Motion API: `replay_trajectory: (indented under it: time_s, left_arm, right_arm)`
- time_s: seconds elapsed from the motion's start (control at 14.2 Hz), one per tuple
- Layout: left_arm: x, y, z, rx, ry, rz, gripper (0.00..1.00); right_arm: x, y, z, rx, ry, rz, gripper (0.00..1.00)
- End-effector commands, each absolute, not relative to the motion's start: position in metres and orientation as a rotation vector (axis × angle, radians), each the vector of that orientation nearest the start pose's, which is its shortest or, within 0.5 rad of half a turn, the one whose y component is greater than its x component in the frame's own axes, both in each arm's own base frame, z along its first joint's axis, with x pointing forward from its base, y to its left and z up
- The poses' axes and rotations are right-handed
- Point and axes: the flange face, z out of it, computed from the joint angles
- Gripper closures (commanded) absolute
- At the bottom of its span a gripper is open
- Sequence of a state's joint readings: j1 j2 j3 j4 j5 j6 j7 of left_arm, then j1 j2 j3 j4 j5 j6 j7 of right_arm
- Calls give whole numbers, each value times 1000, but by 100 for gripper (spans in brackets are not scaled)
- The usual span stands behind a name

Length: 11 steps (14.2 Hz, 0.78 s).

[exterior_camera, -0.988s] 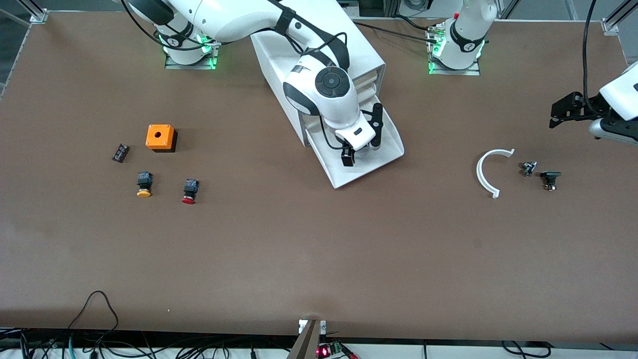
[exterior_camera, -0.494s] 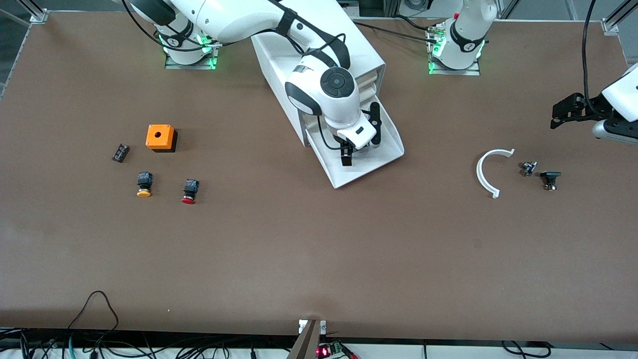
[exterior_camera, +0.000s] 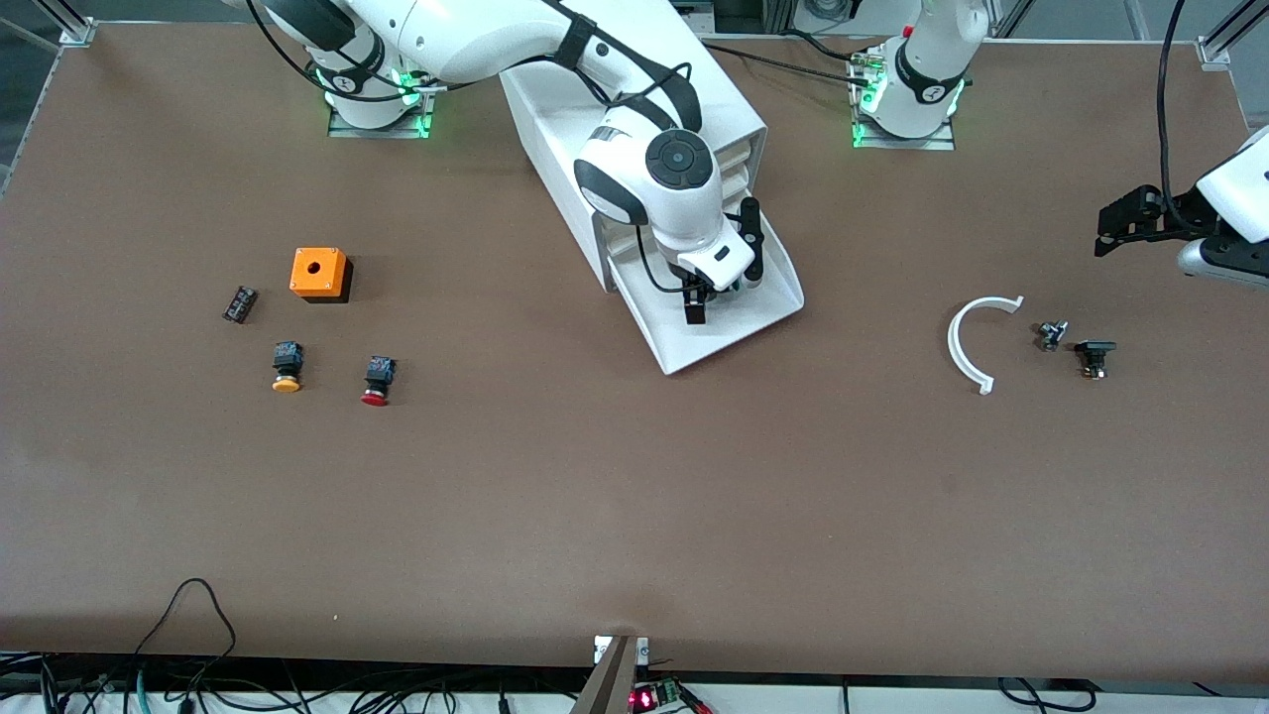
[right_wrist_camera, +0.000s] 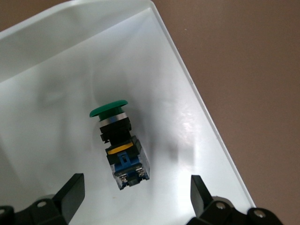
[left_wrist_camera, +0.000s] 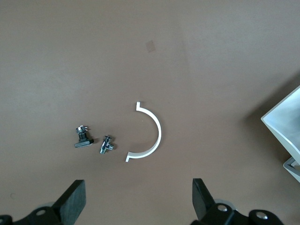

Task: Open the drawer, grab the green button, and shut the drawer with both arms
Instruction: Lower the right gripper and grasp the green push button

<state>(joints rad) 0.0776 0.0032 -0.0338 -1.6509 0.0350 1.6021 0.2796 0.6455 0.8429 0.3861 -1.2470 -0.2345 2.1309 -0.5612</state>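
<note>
Right hand shifts deeper over the open drawer, lining up on the green button

Across the last second the right arm's black two-finger hand [exterior_camera: 722, 296] has crept from the shallow white plastic drawer's [exterior_camera: 773, 307] sloped front lip toward the white box cabinet [exterior_camera: 555, 119]. It now hangs with fingers spread wide over the small green-capped push button with a black-and-blue body [right_wrist_camera: 119, 143], which lies on its side inside that pulled-out lowermost drawer. Opening looks finished; the pick is likely next. The left hand [left_wrist_camera: 138, 206] waits, fingers apart, well away from the cabinet toward the left arm's end of the table [exterior_camera: 634, 496].
</note>
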Motion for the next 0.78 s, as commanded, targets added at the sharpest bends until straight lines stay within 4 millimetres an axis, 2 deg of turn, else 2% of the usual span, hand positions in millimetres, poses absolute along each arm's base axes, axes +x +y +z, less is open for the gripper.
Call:
replay_trajectory:
  time_s: [0.0, 0.35, 0.71]
  left_arm:
    - [551, 28, 590, -3083, 353, 93, 0]
    - [551, 28, 590, -3085, 353, 95, 0]
    - [552, 29, 589, -3085, 348, 95, 0]
  right_arm:
    - [467, 605, 278, 2249, 2310, 114, 0]
    - [469, 608, 268, 2275, 2302, 144, 0]
    - [463, 613, 268, 2266, 2313, 155, 0]
